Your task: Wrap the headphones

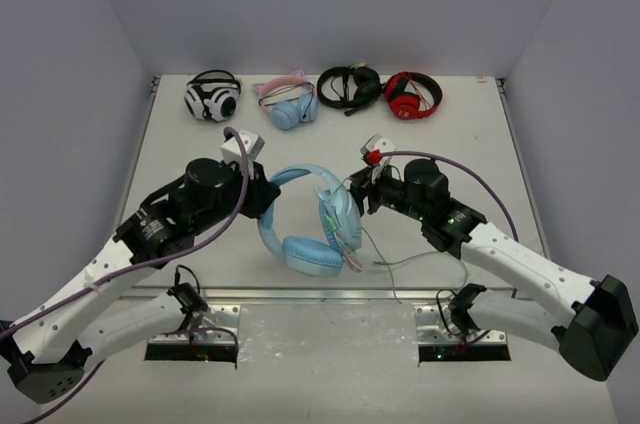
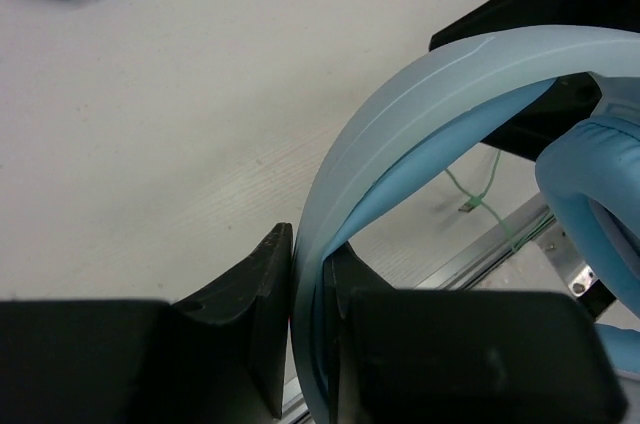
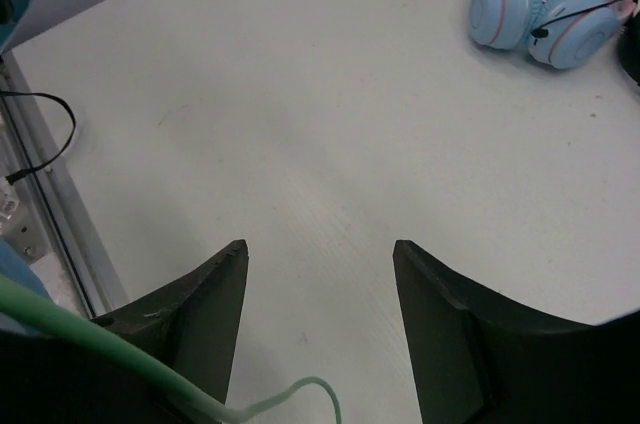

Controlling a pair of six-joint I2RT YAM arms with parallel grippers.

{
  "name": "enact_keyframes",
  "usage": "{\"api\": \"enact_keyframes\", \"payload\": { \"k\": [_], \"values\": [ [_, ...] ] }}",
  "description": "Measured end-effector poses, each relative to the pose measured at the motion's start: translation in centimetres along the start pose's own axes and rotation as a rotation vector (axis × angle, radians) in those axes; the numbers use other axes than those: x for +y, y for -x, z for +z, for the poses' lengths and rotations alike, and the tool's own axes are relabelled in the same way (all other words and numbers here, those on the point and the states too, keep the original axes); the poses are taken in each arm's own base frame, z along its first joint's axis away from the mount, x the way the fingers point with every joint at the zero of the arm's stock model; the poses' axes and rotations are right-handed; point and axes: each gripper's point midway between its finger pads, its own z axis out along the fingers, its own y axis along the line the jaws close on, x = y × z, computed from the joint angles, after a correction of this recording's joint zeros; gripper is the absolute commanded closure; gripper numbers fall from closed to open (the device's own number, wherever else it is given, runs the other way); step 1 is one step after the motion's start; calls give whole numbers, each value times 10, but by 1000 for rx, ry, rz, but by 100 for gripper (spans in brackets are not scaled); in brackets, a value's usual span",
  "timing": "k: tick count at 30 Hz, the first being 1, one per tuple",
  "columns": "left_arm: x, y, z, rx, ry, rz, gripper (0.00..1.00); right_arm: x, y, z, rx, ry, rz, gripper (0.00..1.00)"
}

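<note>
The left gripper (image 2: 312, 274) is squeezed tight on the wide band (image 2: 400, 94) of the light-blue headphones (image 1: 310, 234). The headphones are held in the air above the middle of the worktop (image 1: 180, 139), close to its near edge. The band arches from the left gripper over toward the right gripper (image 3: 320, 274), and the cups (image 1: 312, 256) are nearest the near edge. The right gripper is spread apart and has nothing in it. The thin green cable (image 3: 70, 326) runs just beside one of its fingers, outside the gap, and trails toward the near edge. The right arm is nearer the cable, so I think it should grab it next.
</note>
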Motion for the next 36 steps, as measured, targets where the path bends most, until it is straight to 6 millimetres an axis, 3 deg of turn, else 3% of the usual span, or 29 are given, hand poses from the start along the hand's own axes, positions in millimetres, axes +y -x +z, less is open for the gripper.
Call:
{"api": "enact_keyframes", "payload": {
  "k": [4,10,13,15,18,19,21,23,28,31,33,36],
  "values": [
    [-6,21,-13,-70,-17,-42,100,4,6,6,-67,78,35,38],
    [-14,69,-37,-271,-47,-149,100,21,23,29,-172,211,49,36],
    [-11,88,-49,-358,-36,-194,100,25,15,47,-172,263,80,47],
    [-7,100,-56,-411,-14,-230,100,27,7,62,-150,290,114,63],
    [6,123,-70,-501,56,-294,100,34,-3,83,-125,336,167,68],
    [12,128,-73,-525,95,-311,100,39,-4,88,-126,353,172,71],
    [26,136,-75,-556,177,-335,100,55,-5,93,-130,394,173,90],
    [39,140,-73,-563,265,-354,100,74,-5,94,-136,437,167,99],
    [66,151,-62,-563,485,-373,100,102,0,86,-180,488,152,97],
    [79,142,-55,-541,583,-362,100,107,-2,73,-206,485,163,83],
    [84,139,-54,-539,617,-362,100,113,-3,66,-219,488,167,68],
    [86,139,-56,-553,634,-390,100,127,1,61,-235,516,170,65]
  ]
}}
